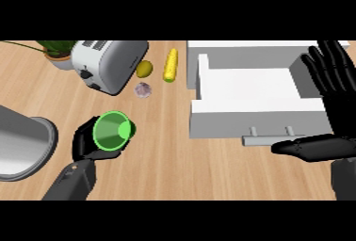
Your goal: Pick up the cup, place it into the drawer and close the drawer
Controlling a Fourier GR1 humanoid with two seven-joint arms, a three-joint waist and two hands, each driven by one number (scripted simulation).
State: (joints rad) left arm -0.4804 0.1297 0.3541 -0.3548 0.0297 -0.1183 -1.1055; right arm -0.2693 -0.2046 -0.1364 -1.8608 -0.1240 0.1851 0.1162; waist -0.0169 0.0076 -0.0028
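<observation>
Cup (111,131), green, clasped in my curled left hand (83,141), mouth seemingly upward, away from the open drawer (257,123); my right hand (337,84) rests spread beside it, leaving room

Kitchen, home-style. A light wooden counter (181,160) is filling the whole view. A white and silver toaster (108,63) is sitting at 11 o'clock, with a potted plant (55,49) peeking in beside it at the top left corner. Food is lying loose near 12 o'clock: a lemon (144,68), a cob of corn (170,65) just beside it, a bulb of garlic (143,89) a little below. A big metal pot (21,146) is poking in at 9 o'clock. A white drawer (257,123) is standing open at 2 o'clock. A green cup (115,130) is showing at 8 o'clock.
</observation>
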